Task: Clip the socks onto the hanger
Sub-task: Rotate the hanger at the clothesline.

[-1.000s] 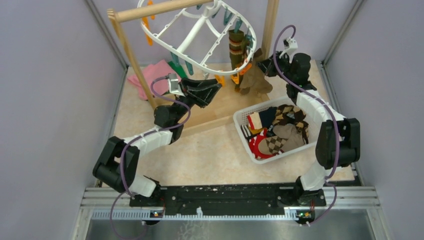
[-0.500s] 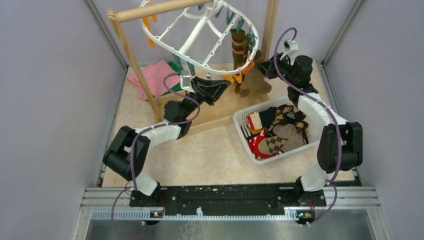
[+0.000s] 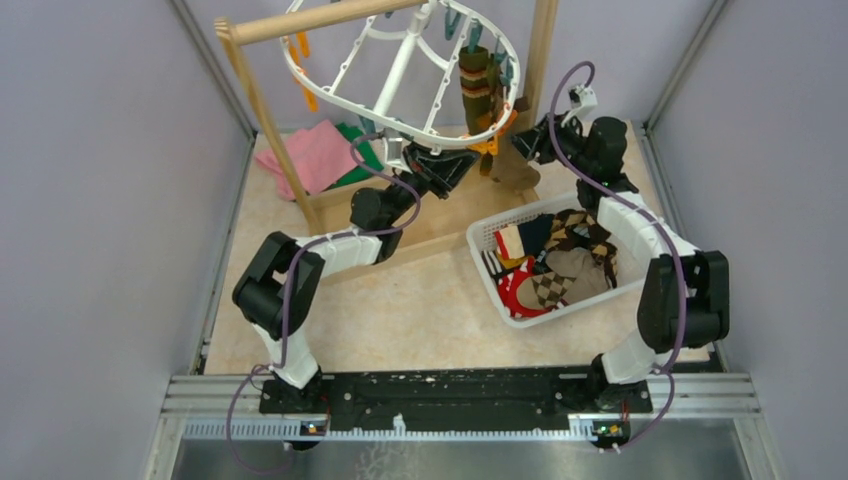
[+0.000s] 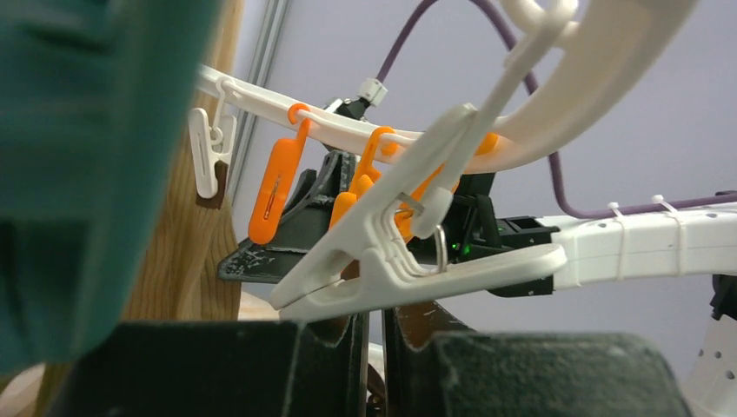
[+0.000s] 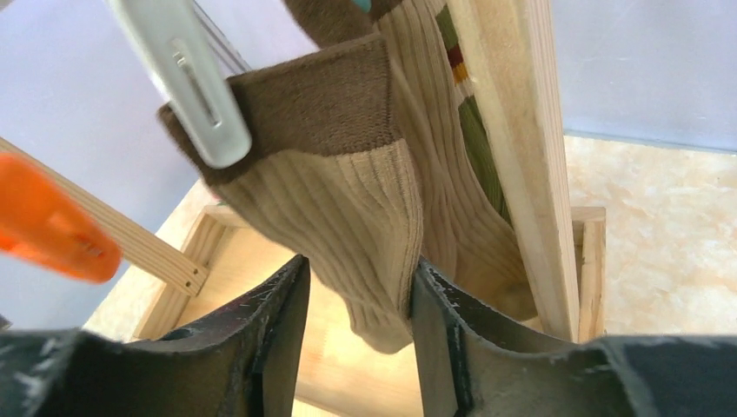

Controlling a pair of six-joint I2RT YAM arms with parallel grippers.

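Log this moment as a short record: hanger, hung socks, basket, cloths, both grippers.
hanger: white oval frame, tilted, under the wooden rack
hung socks: striped sock; tan sock, its cuff pinched by a white clip
basket: white, holding several loose socks
cloths: pink and green, flat by the rack's left post
left gripper: at the hanger's near rim, fingers almost together; whether it holds anything is unclear
right gripper: open, one finger on each side of the tan sock
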